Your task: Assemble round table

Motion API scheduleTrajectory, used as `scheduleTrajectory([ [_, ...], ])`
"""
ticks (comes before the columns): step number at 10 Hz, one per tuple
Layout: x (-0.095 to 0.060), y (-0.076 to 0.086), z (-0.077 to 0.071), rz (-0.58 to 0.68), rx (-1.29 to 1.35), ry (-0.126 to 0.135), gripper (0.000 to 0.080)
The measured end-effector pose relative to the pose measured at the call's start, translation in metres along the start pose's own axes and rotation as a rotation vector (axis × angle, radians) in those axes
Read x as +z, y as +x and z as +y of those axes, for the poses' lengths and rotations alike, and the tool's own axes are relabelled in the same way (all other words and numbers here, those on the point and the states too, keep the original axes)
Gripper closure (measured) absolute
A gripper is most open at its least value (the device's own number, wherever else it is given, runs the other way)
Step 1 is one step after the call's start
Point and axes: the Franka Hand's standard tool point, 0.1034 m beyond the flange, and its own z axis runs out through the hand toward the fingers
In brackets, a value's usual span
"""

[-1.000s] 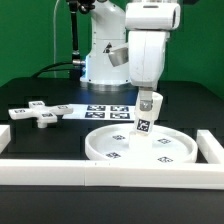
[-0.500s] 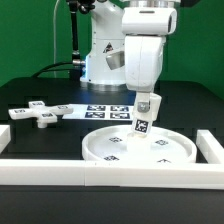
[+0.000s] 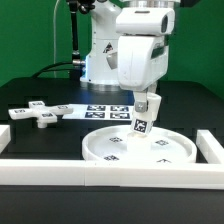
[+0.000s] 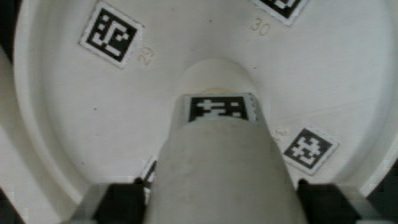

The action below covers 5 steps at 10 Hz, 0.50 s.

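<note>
Plainly, the gripper [image 3: 147, 101] fingers are clamping the top of the white cylinder leg [image 3: 143, 120], which is leaning slightly over the middle of the rimmed round disc [image 3: 98, 146] near the tabletop's front edge. Both are showing black-and-white square tags. Whether the leg's lower end is touching the disc is proving hard to tell; the wrist view is showing the fingertips at its bottom edge.
</note>
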Motion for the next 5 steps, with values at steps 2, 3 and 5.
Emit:
scheduleTrajectory([
  [2, 0.0004, -0.0019, 0.0013, 0.022, 0.193, 0.009, 0.0390],
  [3, 0.0007, -0.0017, 0.0016, 0.037, 0.314, 0.011, 0.0390],
  [5, 0.0009, -0.0014, 0.0024, 0.064, 0.541, 0.020, 0.0390],
])
